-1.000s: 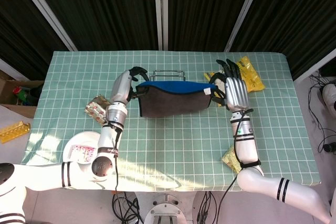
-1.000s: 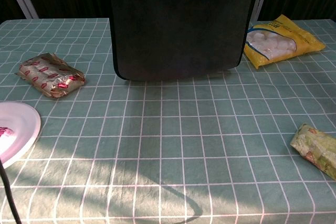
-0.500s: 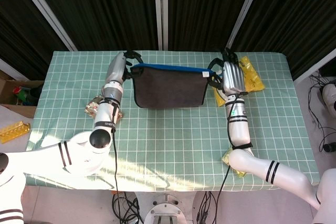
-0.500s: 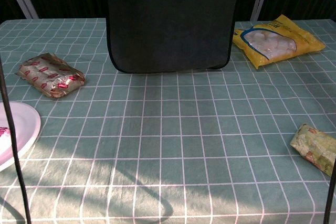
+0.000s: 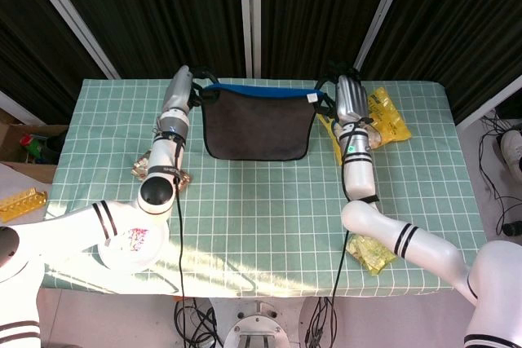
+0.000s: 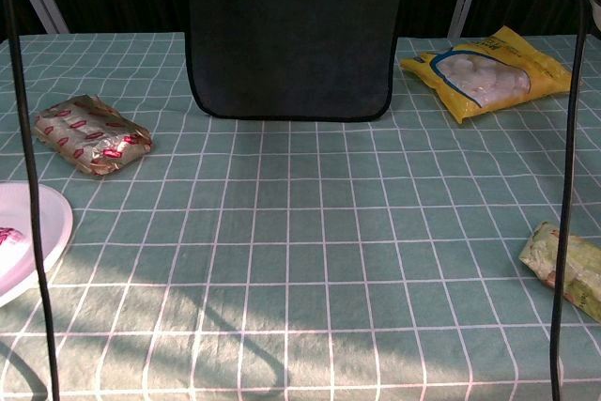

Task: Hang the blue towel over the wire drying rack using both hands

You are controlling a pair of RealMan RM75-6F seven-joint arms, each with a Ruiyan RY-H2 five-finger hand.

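The towel (image 5: 257, 124) hangs spread out, dark grey on the side facing me, with a blue top edge. My left hand (image 5: 181, 91) grips its upper left corner and my right hand (image 5: 349, 97) grips its upper right corner, both raised over the far part of the table. In the chest view the towel (image 6: 291, 35) is a dark sheet whose bottom hem hangs just above the tablecloth; neither hand shows there. The wire drying rack is hidden behind the towel.
A yellow snack bag (image 6: 493, 68) lies at the back right. A red-patterned packet (image 6: 91, 133) sits on the left, a white plate (image 6: 23, 237) at the front left, and a green packet (image 6: 568, 269) at the front right. Thin black arm cables cross both sides of the chest view.
Both hands have moved toward the far edge of the table, carrying the stretched towel with them. The wire rack, visible a second ago, is now covered from view.
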